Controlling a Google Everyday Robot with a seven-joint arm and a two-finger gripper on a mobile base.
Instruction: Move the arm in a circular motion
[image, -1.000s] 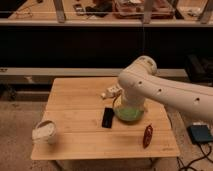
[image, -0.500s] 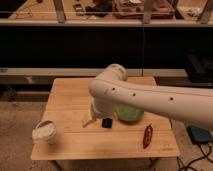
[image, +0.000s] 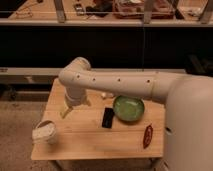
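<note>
Arm reaches in from the right and spans the table, with the elbow joint over the far-left part of the top. From the elbow a short segment drops toward the near left. Gripper hangs at its end, high over the left half of the table, pale yellowish at the tip. The pincer is wide open.

On the table: a white cup at the near-left corner, just beside the gripper but apart from it. A black phone lies flat mid-table, touching or nearly touching a green bowl to its right. A red item lies near the right edge, next to the arm's bulky base segment.

Task is a circular sweep, no object to grasp.

Risks, as judged:
- Gripper rides high, but if it came down, a wide circle toward the near left could clip the cup and tip it off the corner.
- Swinging back right at table height could drag the phone into the bowl.
- The forearm passes high above the bowl, and only a deep dip could strike its rim.
</note>
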